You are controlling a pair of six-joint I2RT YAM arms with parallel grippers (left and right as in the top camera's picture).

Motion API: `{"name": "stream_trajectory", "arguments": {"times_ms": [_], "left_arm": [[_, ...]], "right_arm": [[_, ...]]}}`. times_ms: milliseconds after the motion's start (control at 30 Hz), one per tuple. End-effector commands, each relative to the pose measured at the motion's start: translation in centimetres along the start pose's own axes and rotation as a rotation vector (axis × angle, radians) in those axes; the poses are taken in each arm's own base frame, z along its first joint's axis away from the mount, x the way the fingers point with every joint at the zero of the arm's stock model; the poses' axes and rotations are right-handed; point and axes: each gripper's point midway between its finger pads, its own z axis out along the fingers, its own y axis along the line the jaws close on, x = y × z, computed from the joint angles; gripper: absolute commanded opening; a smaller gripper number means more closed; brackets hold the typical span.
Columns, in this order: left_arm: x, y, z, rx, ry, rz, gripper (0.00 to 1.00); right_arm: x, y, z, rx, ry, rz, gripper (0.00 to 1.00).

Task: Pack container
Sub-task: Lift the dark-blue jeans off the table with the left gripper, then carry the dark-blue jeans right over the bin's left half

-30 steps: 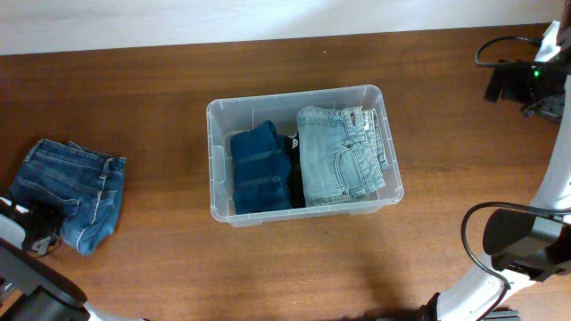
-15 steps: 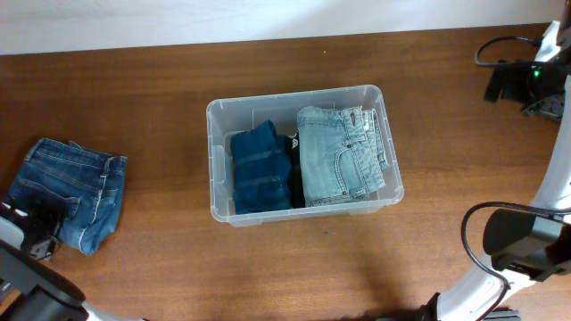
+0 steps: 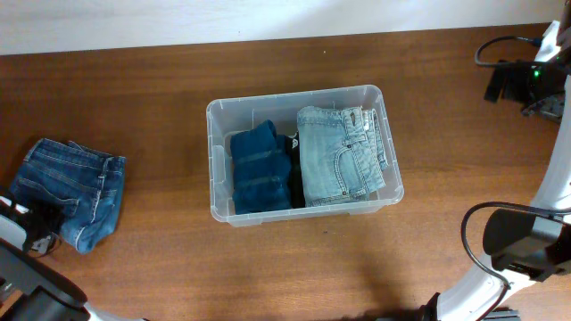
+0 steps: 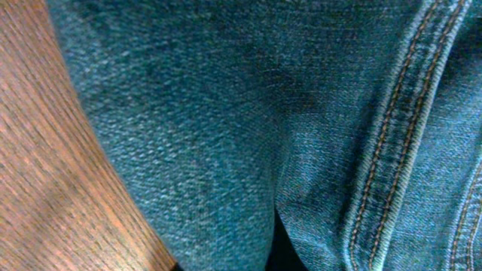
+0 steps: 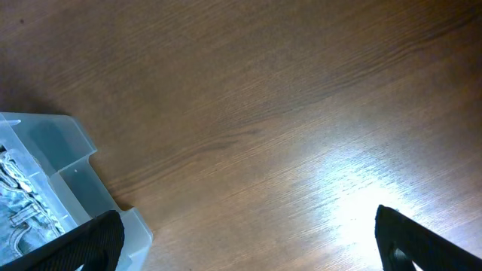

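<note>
bin (image 3: 219,160): 1 | folded jeans: 3 — mid-blue pair (image 3: 76,192) right at the left end effector (image 3: 34,234), dark blue pair (image 3: 260,168) and light blue pair (image 3: 339,153) side by side in the bin, well apart from that end effector | black item (image 3: 293,143) between those two: 1 | surface (image 3: 161,89): 1

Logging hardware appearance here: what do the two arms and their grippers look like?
The right arm has white tubular links, black joint housings, looping black cables and a small green light near its far end. The right gripper has two black fingers. The left arm is likewise black and white, and the left gripper is black; its fingers cannot be seen.
</note>
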Motion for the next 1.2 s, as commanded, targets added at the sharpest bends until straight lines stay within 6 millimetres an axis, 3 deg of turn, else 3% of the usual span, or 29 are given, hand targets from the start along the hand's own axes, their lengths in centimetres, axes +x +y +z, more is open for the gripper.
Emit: {"name": "stream_trajectory", "arguments": {"times_ms": [0, 167, 367, 600, 933, 1033, 1167], "left_arm": [[2.9, 0.8, 2.0, -0.008, 0.104, -0.008, 0.01], [0.9, -1.1, -1.0, 0.026, 0.064, 0.004, 0.00], [-2.6, -4.6, -7.9, 0.080, -0.064, 0.048, 0.00], [-3.2, -9.9, -14.3, 0.174, -0.200, 0.158, 0.00], [0.7, -21.6, -26.0, 0.400, -0.339, 0.415, 0.00], [2.8, -24.8, -29.9, 0.490, -0.354, 0.493, 0.00], [7.0, -29.5, -34.8, 0.678, -0.318, 0.589, 0.00]], "right_arm": [[-0.1, -0.2, -0.4, 0.011, -0.013, 0.005, 0.99], [-0.1, -0.2, -0.4, 0.011, -0.013, 0.005, 0.98], [-0.1, -0.2, -0.4, 0.011, -0.013, 0.005, 0.99], [0.0, -0.2, -0.4, 0.011, -0.012, 0.005, 0.98], [-0.1, -0.2, -0.4, 0.011, -0.013, 0.005, 0.98], [-0.1, -0.2, -0.4, 0.011, -0.013, 0.005, 0.99], [-0.1, -0.2, -0.4, 0.011, -0.013, 0.005, 0.99]]}}
